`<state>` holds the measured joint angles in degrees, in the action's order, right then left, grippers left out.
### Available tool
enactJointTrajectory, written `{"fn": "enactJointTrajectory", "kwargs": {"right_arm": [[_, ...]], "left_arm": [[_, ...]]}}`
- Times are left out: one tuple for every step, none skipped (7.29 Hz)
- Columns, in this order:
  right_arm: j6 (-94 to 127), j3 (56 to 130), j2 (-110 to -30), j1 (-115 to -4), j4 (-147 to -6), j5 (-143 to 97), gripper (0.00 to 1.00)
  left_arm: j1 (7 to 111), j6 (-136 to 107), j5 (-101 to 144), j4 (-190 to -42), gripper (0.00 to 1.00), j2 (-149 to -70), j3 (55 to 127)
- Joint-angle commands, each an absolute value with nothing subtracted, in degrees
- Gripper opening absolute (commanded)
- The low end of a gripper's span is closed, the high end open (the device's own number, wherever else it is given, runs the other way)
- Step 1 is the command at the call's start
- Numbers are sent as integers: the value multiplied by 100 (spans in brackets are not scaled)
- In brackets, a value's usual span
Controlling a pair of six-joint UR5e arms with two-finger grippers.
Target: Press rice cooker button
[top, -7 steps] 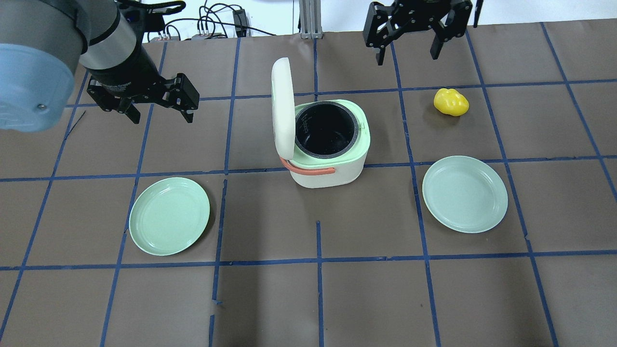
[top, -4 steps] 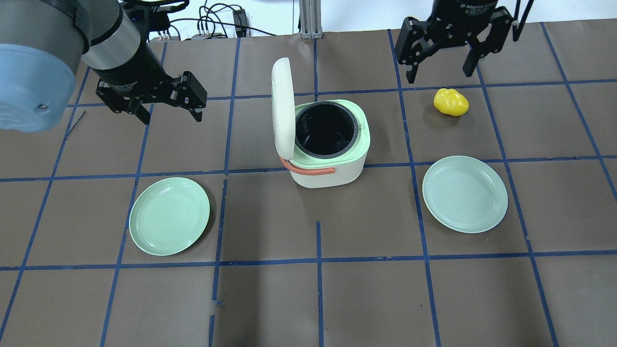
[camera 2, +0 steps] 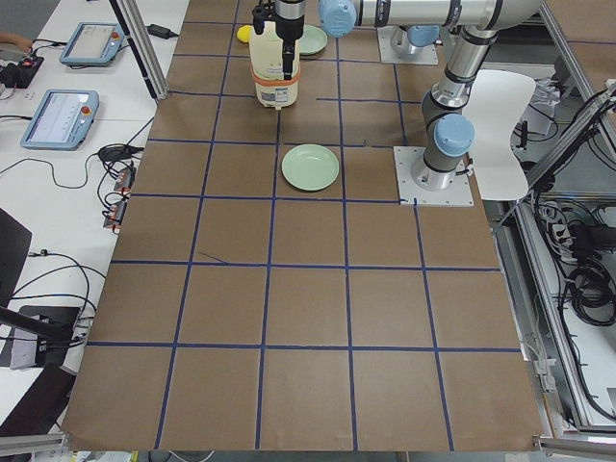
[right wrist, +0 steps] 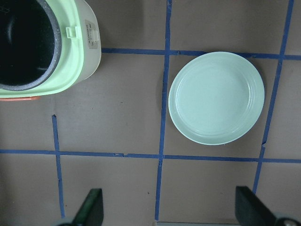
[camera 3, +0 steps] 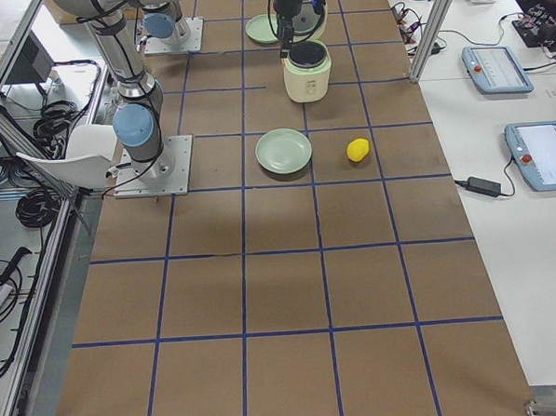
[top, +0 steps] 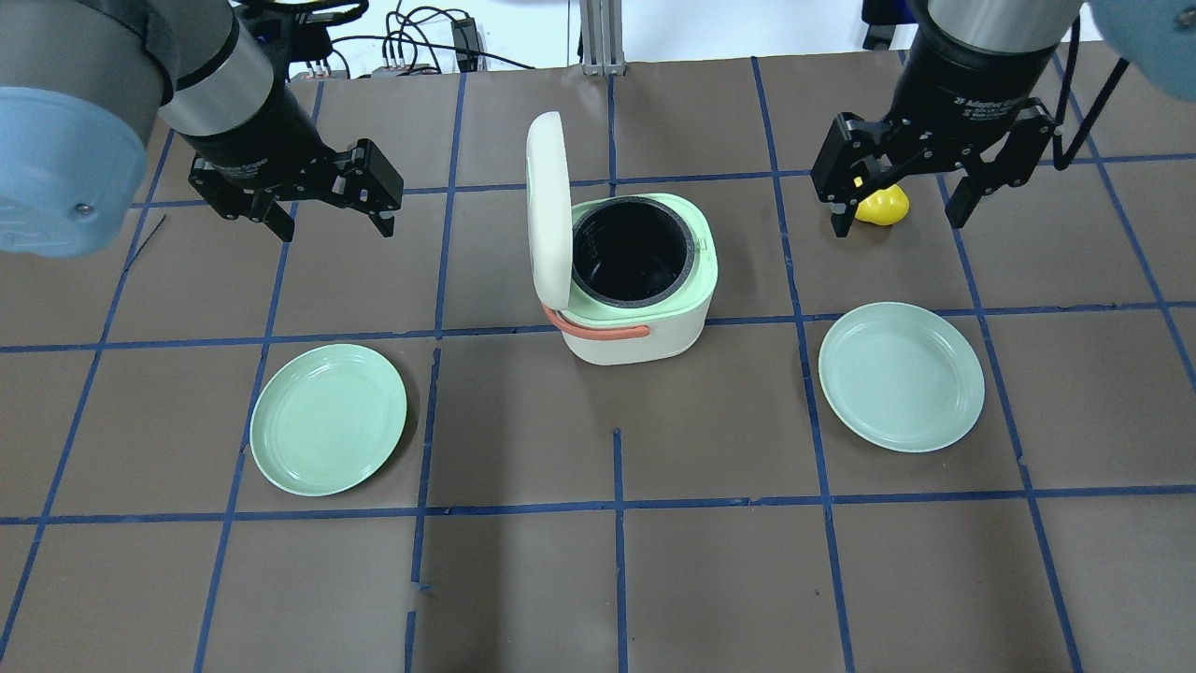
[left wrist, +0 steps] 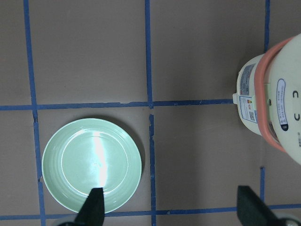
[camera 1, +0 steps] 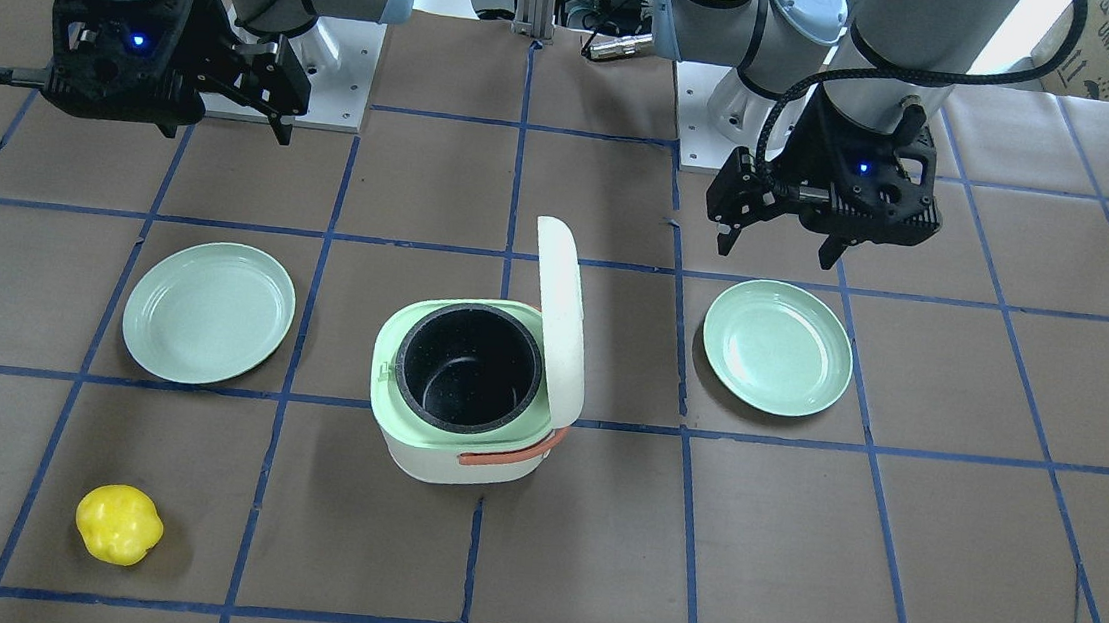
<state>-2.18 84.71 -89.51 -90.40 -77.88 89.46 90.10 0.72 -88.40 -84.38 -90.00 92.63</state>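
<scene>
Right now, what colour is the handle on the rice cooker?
Salmon orange. The handle on the rice cooker shows best in the left wrist view.

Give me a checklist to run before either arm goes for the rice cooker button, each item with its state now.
1. Left gripper open and empty: ok.
2. Right gripper open and empty: ok.
3. Rice cooker upright: ok.
4. Lid shut: not ok, it stands open.
5. Button in sight: cannot tell, no view shows it clearly.
6. Yellow object apart from both grippers: ok.
</scene>
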Motion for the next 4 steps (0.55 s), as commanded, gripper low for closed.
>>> {"fn": "enactJointTrajectory", "kwargs": {"right_arm": [[-220, 8639, -8983, -9009, -7962, 8947, 100], [-220, 8640, -8974, -9009, -7989, 8947, 100], [-211, 8640, -8982, -9009, -7981, 8921, 100], [-185, 8631, -8974, -9017, -7980, 8886, 100]], "left_arm": [[9009, 26, -8833, -8437, 100, -9000, 9255], [9009, 9, -8833, -8437, 100, -8991, 9264], [9009, 9, -8842, -8437, 100, -8991, 9264], [9009, -9, -8885, -8446, 100, -8965, 9272]]}}
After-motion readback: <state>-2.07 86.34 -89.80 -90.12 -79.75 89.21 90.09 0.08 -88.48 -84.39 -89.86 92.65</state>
